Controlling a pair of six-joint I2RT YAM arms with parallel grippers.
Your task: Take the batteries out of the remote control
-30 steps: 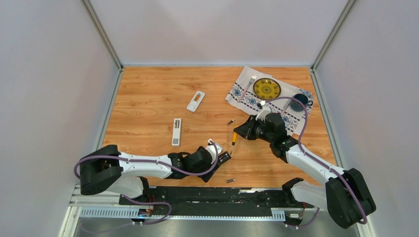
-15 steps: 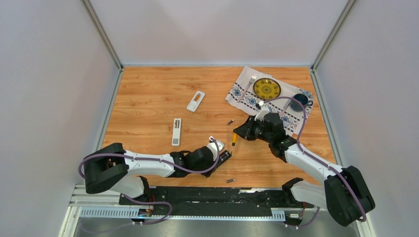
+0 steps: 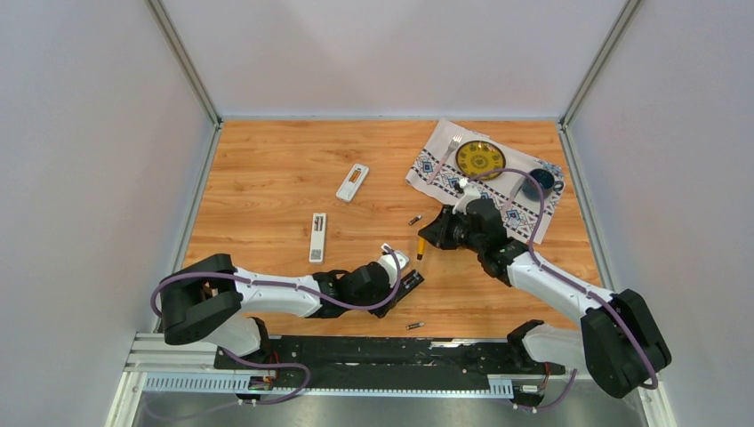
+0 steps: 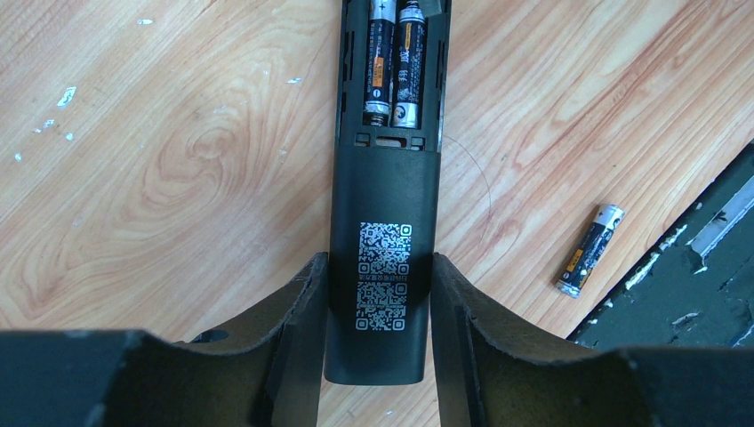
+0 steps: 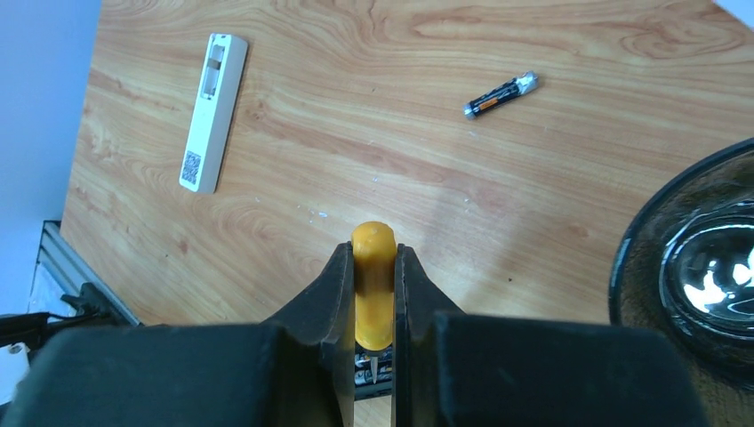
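Observation:
My left gripper is shut on the lower end of a black remote control lying on the wood. Its battery bay is open and holds two batteries side by side. My right gripper is shut on a yellow-handled screwdriver, tip down over the remote's bay, which shows under the tip in the right wrist view. One loose battery lies right of the remote, near the table's front edge. Another loose battery lies farther back and shows in the right wrist view.
A white remote lies left of centre, and also shows in the right wrist view. A second white piece lies farther back. A patterned cloth at the back right carries a yellow plate and a blue cup. A dark glossy round object fills the right wrist view's right edge.
The left arm has pushed slightly right, turning the black remote a little. The right gripper has shifted slightly back and left with the screwdriver. The left gripper has closed on the remote; the right grip is unchanged.

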